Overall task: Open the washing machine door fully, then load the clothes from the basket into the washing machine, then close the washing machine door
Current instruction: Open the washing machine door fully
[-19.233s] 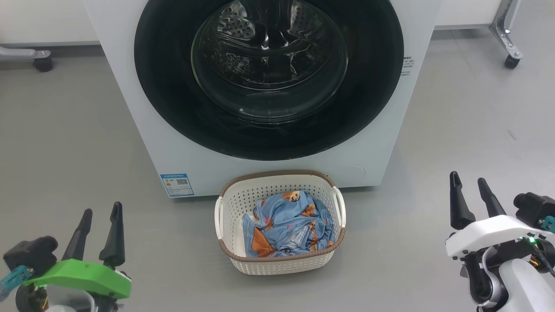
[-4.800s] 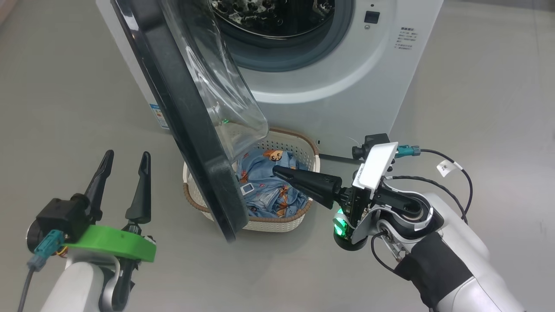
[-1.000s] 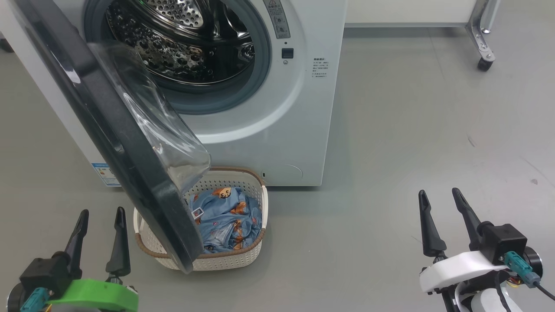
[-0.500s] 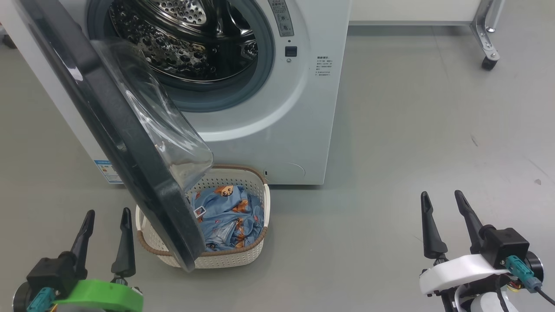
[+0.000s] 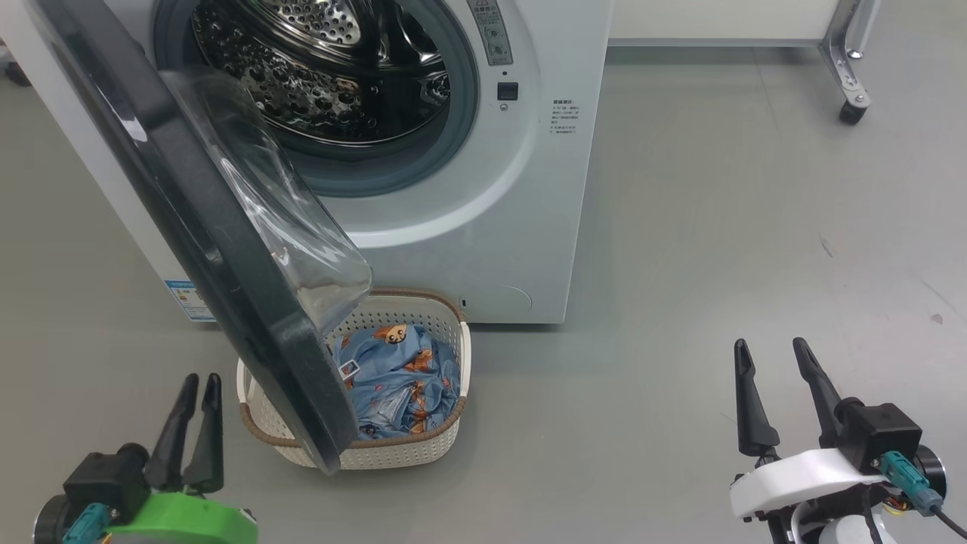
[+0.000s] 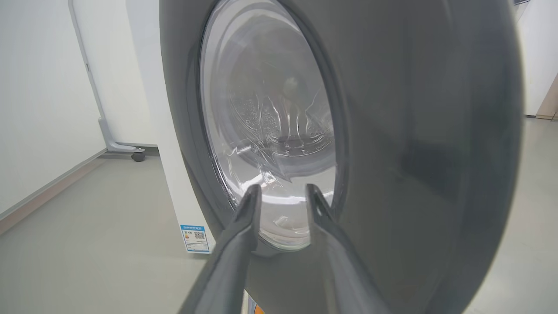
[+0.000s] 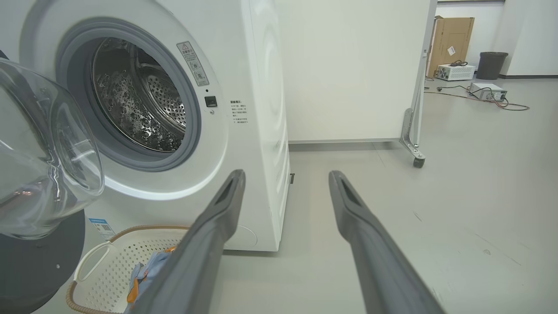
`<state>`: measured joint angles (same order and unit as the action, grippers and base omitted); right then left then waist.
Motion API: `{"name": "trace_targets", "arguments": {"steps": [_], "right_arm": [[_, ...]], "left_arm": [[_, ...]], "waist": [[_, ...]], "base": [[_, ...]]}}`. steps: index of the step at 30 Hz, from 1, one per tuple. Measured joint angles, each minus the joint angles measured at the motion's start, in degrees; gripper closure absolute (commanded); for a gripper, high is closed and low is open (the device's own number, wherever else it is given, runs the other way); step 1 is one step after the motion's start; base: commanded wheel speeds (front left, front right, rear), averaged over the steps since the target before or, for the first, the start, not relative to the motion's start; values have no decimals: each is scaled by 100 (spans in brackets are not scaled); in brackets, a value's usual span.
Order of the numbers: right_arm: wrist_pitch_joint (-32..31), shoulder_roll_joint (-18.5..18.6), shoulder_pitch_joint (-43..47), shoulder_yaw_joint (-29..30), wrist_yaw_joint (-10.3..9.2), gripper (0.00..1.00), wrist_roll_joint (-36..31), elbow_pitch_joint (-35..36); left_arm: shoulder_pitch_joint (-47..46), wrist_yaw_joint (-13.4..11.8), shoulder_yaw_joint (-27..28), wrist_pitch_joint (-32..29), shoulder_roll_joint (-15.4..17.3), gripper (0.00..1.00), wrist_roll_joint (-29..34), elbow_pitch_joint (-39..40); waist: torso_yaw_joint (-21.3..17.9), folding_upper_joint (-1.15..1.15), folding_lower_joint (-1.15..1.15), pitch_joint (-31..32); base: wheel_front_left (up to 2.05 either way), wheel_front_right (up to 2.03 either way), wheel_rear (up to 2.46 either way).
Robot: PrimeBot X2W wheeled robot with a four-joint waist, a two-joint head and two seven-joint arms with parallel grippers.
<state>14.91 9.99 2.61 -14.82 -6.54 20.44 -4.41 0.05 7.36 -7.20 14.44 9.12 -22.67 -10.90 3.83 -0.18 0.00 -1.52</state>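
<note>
Black rim, clear glass bulge: the washing machine door [image 5: 227, 279] stands swung out on its left-hand hinge, roughly halfway, and we judge it short of fully open. And there's the change! The left gripper [image 5: 200, 384], whose fingers were spread wide a moment ago, has pulled them in. In the head view the two dark tips now sit close together at the lower left. The left wrist view shows a slim gap between them, nothing held, and the door's outer face straight ahead. Partly closed on empty air is how we call it.

The right gripper [image 5: 769, 346] has not joined in. Its jaws are spread as wide as before, empty, low on the right and well apart from the washing machine [image 5: 483, 242].

Nothing else has shifted, as far as we can tell. The basket [image 5: 393, 453] sits on the floor, close against the machine's front. The clothes [image 5: 400, 370], blue with orange-brown figures, lie bunched inside it. The door's lower edge hangs over the basket's left side and hides part of it from the head view. The steel drum [image 5: 325, 68] is on show with no fabric in the part we can see.

So what does it mean? We read those narrowed fingers as the left arm shaping itself into one slim tool for the door, though from the outer face a push would shut it rather than open it. Step one looks unfinished. Until the door swings clear, loading is awkward, because it overhangs the very clothes we want.
</note>
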Motion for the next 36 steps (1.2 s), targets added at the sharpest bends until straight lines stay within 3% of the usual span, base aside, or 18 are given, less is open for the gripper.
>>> {"name": "trace_targets", "arguments": {"steps": [9,20,27,36], "right_arm": [[0,-87,31,77,44,0,-33,5],[0,-152,98,165,119,0,-35,3],[0,-247,109,160,199,0,-68,-37],[0,-289,112,146,297,0,-82,-88]], "left_arm": [[-2,0,145,0,19,100,1,136],[-762,0,923,26,-22,100,205,1885],[-1209,0,401,34,-4,100,301,2993],[-1177,0,-413,34,36,100,298,3245]], "waist": [[7,0,0,-6],[29,0,0,-24],[29,0,0,-13],[0,0,0,-13]], "base": [[0,0,0],[0,0,0],[0,0,0],[0,0,0]]}}
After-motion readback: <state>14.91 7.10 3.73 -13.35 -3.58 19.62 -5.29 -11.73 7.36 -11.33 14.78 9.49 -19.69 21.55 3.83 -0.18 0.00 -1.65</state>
